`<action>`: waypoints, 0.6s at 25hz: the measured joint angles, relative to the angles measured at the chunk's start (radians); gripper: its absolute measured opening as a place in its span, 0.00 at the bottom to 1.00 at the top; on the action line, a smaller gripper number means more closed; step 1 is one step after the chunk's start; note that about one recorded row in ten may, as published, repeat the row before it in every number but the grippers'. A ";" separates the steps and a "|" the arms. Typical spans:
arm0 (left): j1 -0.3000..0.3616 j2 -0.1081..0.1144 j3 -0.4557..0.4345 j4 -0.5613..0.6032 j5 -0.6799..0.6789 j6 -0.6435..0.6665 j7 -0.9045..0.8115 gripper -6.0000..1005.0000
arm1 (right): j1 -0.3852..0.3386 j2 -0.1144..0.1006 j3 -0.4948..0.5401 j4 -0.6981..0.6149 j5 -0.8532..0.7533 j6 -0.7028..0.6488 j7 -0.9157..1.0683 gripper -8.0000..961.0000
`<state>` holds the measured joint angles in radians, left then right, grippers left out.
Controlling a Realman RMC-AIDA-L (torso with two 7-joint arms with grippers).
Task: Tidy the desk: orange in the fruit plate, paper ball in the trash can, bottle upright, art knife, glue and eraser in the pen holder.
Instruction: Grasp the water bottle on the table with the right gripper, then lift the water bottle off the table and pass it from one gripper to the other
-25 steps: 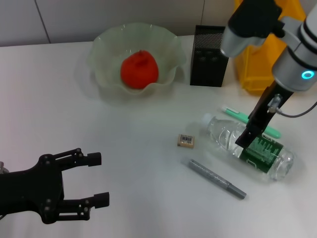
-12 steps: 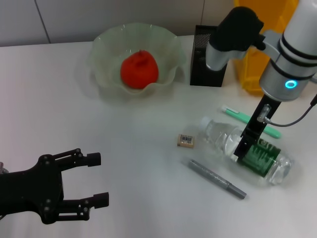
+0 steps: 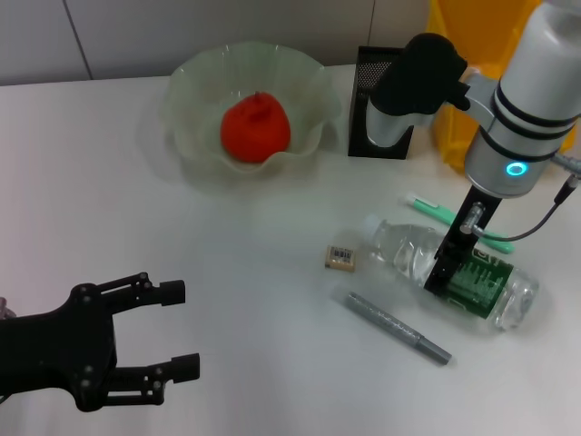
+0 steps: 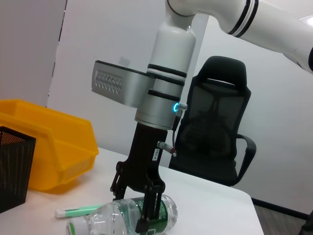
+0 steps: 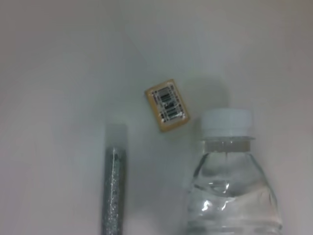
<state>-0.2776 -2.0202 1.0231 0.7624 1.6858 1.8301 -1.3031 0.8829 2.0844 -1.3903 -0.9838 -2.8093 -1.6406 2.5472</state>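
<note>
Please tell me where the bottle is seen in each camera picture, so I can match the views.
Head view: the bottle lies on its side under the right hand.
Left wrist view: bottle low, below that hand.
Right wrist view: cap and neck only.
Shared landmark: its white cap.

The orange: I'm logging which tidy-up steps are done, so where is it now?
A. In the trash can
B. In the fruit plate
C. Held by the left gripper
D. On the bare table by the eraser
B: the orange sits inside the fruit plate.
</note>
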 joint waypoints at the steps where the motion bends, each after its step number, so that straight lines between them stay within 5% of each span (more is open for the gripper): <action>1: 0.000 0.000 0.000 -0.003 0.000 0.000 0.002 0.77 | 0.001 0.001 -0.002 0.008 0.000 0.005 0.000 0.81; 15: 0.000 0.000 0.000 -0.011 0.000 -0.008 0.007 0.76 | -0.009 0.005 -0.072 0.026 0.026 0.051 0.007 0.81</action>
<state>-0.2776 -2.0202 1.0232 0.7516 1.6857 1.8224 -1.2962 0.8738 2.0895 -1.4625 -0.9576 -2.7833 -1.5900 2.5540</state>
